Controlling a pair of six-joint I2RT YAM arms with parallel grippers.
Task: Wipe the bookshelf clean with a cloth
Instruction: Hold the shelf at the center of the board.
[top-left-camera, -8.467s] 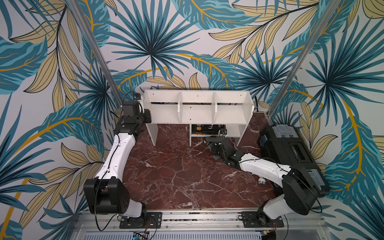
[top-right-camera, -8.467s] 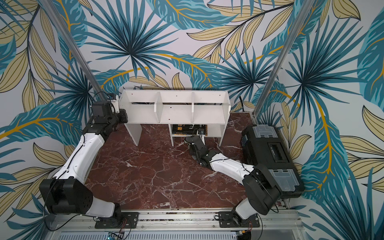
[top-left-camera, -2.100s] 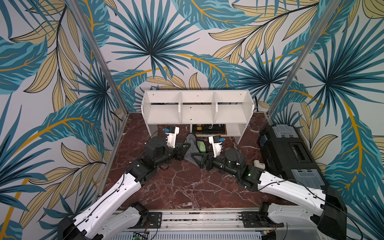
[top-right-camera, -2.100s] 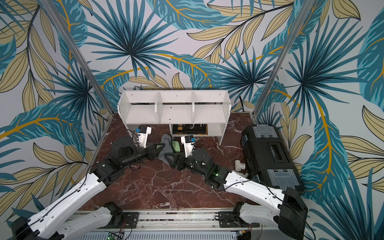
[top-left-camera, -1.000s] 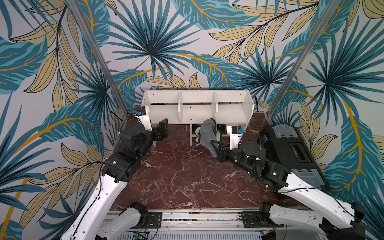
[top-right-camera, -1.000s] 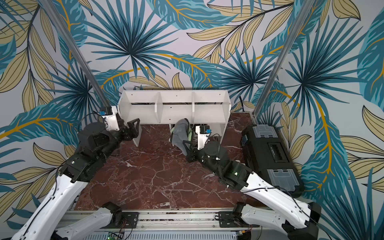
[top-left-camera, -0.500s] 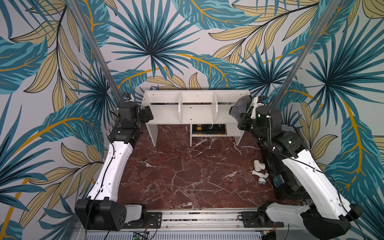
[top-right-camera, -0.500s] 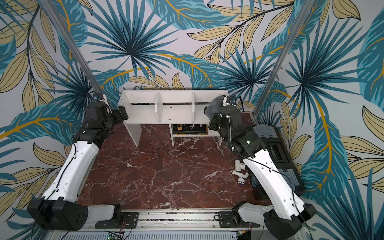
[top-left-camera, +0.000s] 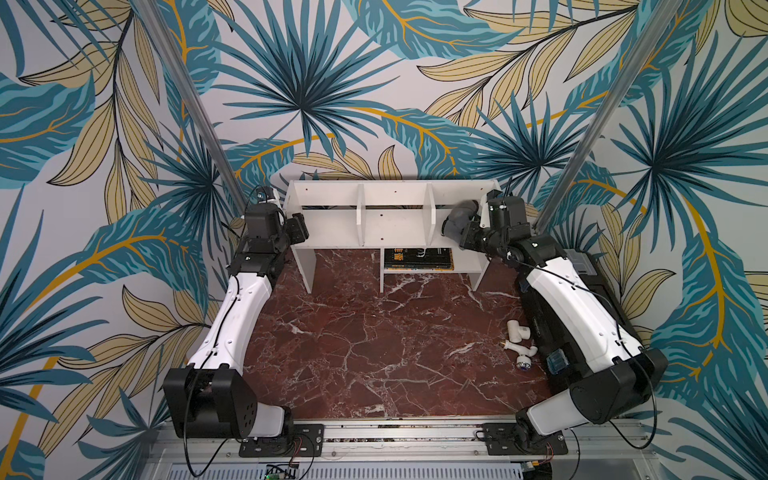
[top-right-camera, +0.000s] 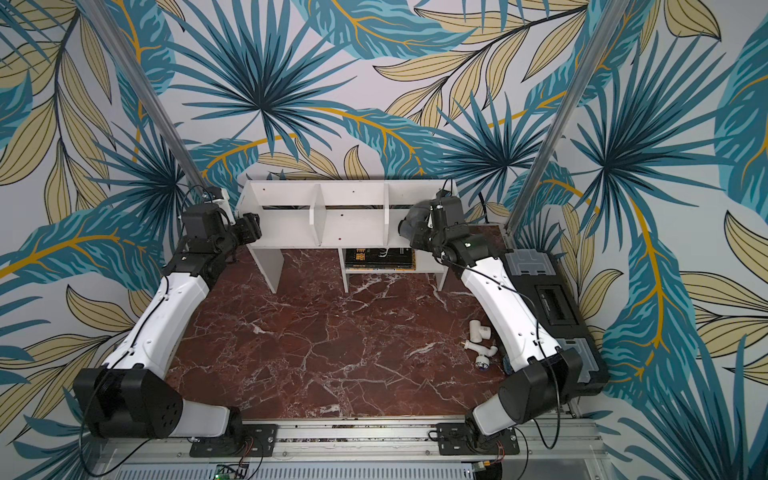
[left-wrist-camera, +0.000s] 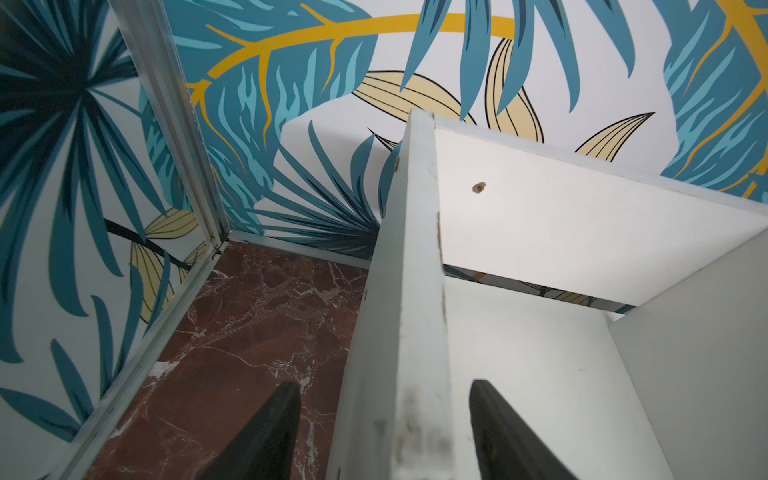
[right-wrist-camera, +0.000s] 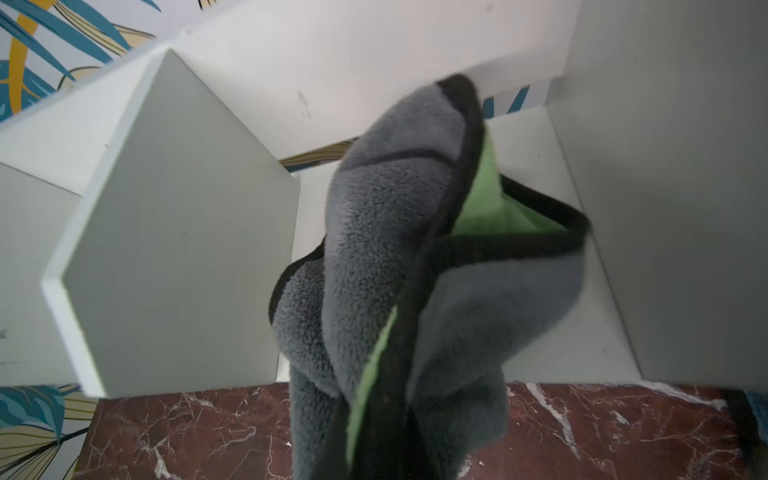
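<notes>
The white bookshelf stands at the back of the marble table. My right gripper is shut on the grey cloth, which reaches into the shelf's right compartment. The right wrist view shows the cloth bunched, lime-green side showing, against the compartment floor; it hides the fingers. My left gripper is at the shelf's left end. It is open, one finger on each side of the side panel, with a gap on both sides.
A black toolbox lies along the right edge, partly under my right arm. White pipe fittings lie beside it. A black-and-yellow box fills the lower cubby. Metal posts rise at the back corners.
My right arm has swung from in front of the cubby up to the shelf's right end and put the cloth into the right compartment. My left gripper reached the left side panel and its jaws widened.
</notes>
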